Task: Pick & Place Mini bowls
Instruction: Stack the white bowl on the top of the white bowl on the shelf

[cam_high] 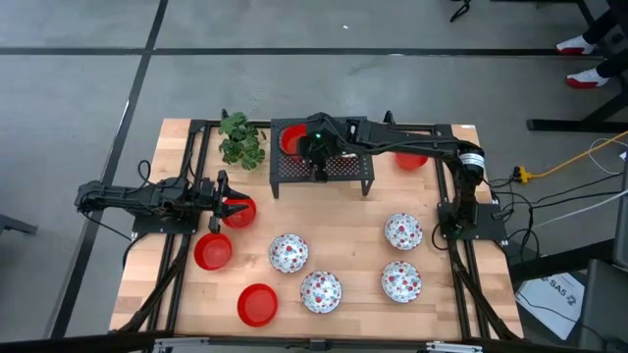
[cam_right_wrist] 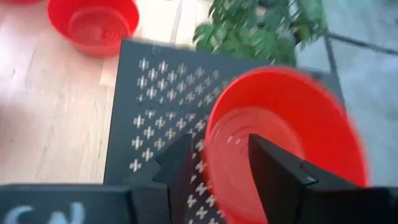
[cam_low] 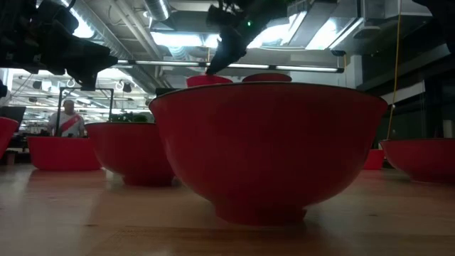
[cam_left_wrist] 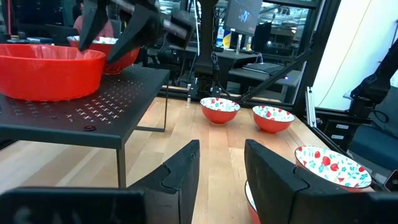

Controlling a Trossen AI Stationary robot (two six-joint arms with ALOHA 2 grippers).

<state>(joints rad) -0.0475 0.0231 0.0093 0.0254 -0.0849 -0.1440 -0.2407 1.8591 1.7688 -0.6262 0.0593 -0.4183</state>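
Wooden table [cam_high: 343, 294] holds glossy red [cam_high: 257, 304] and floral-speckled white mini bowls [cam_high: 288, 253].

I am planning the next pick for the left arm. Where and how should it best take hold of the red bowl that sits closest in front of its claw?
Probably by the rim. The red bowl sits upright and open on the table, so the thin rim is the only narrow part. The left claw could come from above, one finger inside and one outside, on the near side.
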